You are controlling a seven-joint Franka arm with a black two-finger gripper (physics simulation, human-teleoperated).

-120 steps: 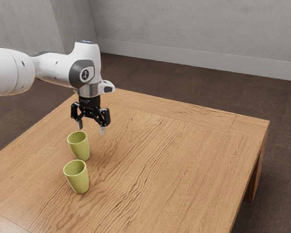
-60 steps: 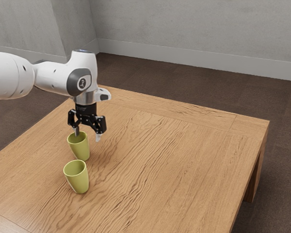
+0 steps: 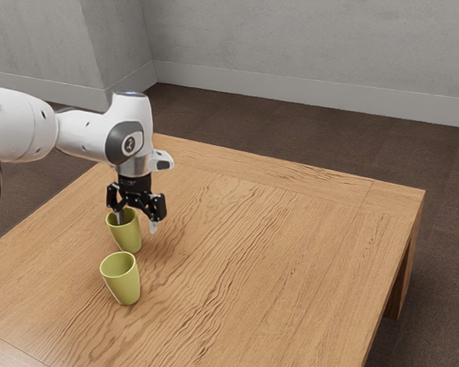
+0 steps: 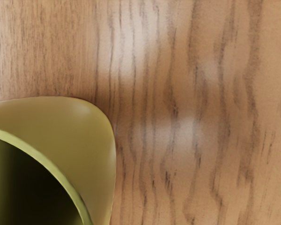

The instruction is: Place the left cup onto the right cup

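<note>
Shown with the black gripper (image 3: 136, 220) open, fingers (image 3: 153, 225) spread apart and gripping nothing. Set astride the right-hand wall of the upper cup (image 3: 127, 235), left of the frame's centre: one finger dipped into the mouth, the other outside, just beside the wall toward the exterior view's right; contact with the wall not discernible. Lower than half a second ago, when barely level with the rim, and much lower than a second ago, when clear above the cup and slightly further right. From the wrist, rim and pale green outer wall of the same cup (image 4: 65, 136) close under the hand, against wood grain (image 4: 201, 117). Below the upper cup in the exterior frame, nearer the camera and apart from it, the lower cup (image 3: 121, 279), upright, mouth open. Both cups olive green, standing where they stood a second ago. Beneath them, the wooden table (image 3: 291, 245), spanning the middle and lower frame. Entering from the left edge, the white arm (image 3: 61, 130), bent down further than before. Behind, dark floor (image 3: 329, 130) and grey wall (image 3: 291, 38).
</note>
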